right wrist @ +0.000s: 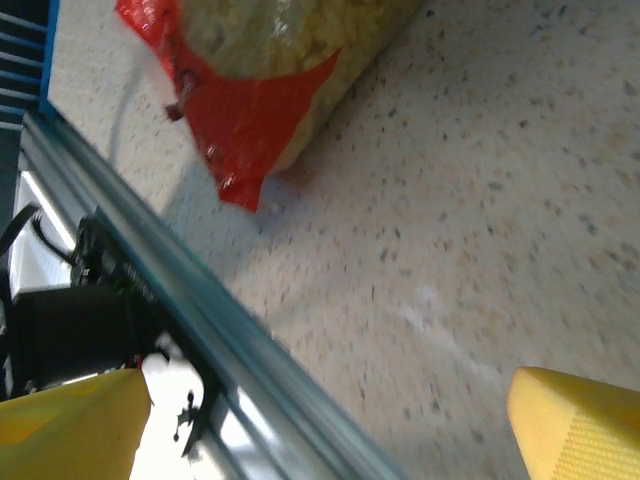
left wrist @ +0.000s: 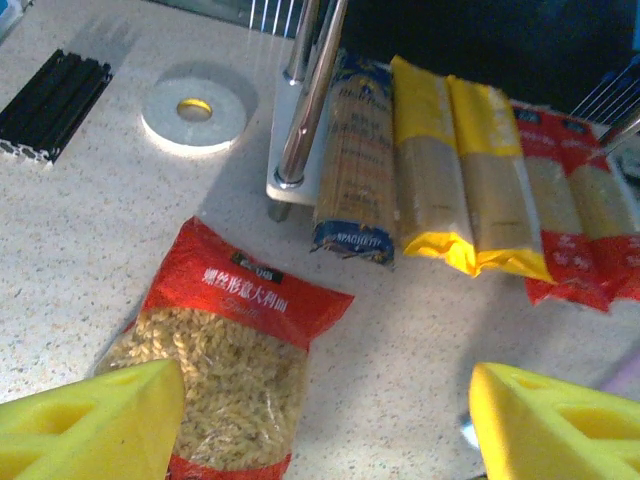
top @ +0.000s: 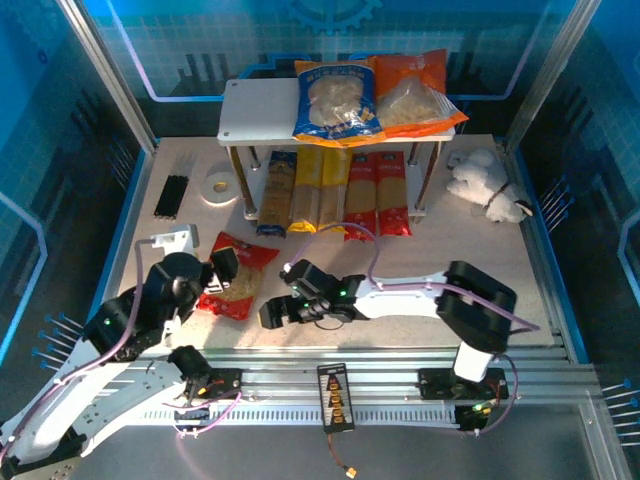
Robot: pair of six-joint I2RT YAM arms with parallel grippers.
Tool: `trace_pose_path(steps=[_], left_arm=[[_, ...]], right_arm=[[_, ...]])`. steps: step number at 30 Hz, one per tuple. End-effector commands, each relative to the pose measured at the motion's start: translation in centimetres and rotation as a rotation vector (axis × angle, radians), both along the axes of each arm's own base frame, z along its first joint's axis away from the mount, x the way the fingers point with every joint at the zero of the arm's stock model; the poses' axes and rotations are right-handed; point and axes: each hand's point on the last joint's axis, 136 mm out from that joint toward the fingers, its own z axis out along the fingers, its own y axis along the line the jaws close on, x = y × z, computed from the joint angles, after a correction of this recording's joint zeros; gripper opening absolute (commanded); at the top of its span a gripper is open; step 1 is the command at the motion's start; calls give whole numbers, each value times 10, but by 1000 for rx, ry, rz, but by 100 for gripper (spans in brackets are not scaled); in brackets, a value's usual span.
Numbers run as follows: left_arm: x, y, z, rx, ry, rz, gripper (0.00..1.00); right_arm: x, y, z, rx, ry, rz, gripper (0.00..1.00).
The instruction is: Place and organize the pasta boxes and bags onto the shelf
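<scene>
Left pincer [left wrist: 325,430] is hovering spread and empty over the red pillow-shaped plastic pasta bag [left wrist: 215,350], probably lining up a grasp. The bag is lying flat on the speckled desk [left wrist: 440,330], short of the white two-tier shelf [top: 260,105]. Right pincer [right wrist: 330,420] is hanging spread near the bag's corner. The shelf is carrying the blue bag [top: 337,100] and orange bag [top: 415,90] on top and the long spaghetti packs [top: 335,190] below, apparently sorted by kind.
</scene>
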Motion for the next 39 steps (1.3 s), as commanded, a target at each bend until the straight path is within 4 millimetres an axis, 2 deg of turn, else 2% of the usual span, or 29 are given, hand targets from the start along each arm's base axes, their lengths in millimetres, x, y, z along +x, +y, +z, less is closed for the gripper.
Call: trace_pose_path(steps=[1, 4, 14, 18, 23, 28, 32, 39], left_arm=[[-3, 7, 14, 5, -45, 0, 76], [-4, 8, 13, 6, -50, 0, 77], [-2, 4, 13, 10, -63, -16, 78], [-2, 5, 12, 15, -62, -18, 78], [-4, 6, 12, 13, -65, -18, 78], [-3, 3, 9, 17, -53, -30, 78], [1, -7, -6, 22, 0, -54, 77], [8, -27, -40, 30, 116, -93, 74]], right_arm=[[9, 34, 7, 77, 18, -37, 93], [13, 52, 0, 83, 40, -30, 93], [27, 77, -24, 41, 59, -48, 91], [36, 84, -28, 39, 45, -60, 81], [47, 87, -33, 25, 45, -90, 58], [54, 71, -40, 11, 46, -128, 28], [61, 45, -43, 4, 47, -182, 0], [64, 2, -39, -3, 24, -262, 0]])
